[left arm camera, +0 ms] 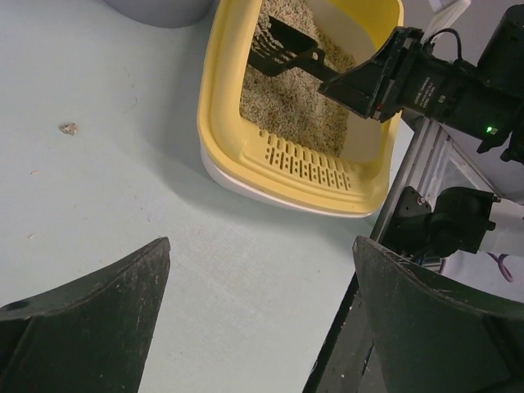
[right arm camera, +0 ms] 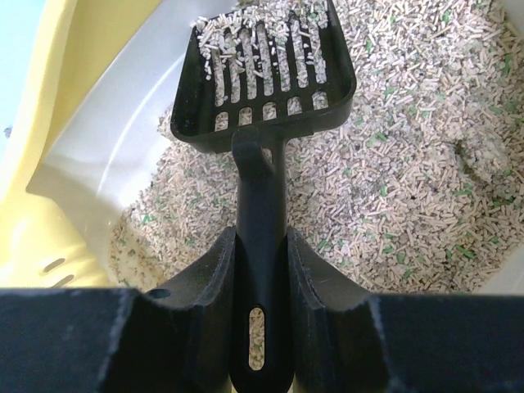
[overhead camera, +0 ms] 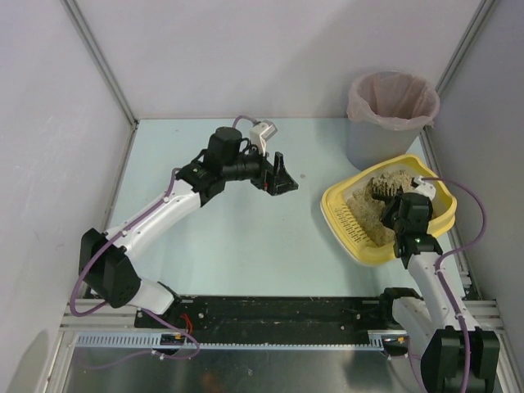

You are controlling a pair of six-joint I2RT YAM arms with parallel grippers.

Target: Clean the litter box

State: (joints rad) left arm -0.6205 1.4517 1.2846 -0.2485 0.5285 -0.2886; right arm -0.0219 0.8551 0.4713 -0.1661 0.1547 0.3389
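Observation:
The yellow litter box [overhead camera: 333,211] sits at the right of the table, with beige pellet litter inside; it also shows in the left wrist view [left arm camera: 219,123] and the right wrist view [right arm camera: 57,74]. My right gripper [overhead camera: 403,211] [right arm camera: 260,246] is shut on the handle of a black slotted scoop [right arm camera: 270,74]. The scoop's blade rests in the litter near the box's white inner wall and holds some pellets. A greyish clump [right arm camera: 483,155] lies in the litter to the right. My left gripper [overhead camera: 278,176] [left arm camera: 260,241] is open and empty above the table's middle, left of the box.
A grey round bin with a pink bag liner [overhead camera: 391,110] stands behind the litter box at the back right. A small crumb [left arm camera: 68,128] lies on the table. Enclosure walls close in left, back and right. A metal rail [overhead camera: 270,337] runs along the near edge.

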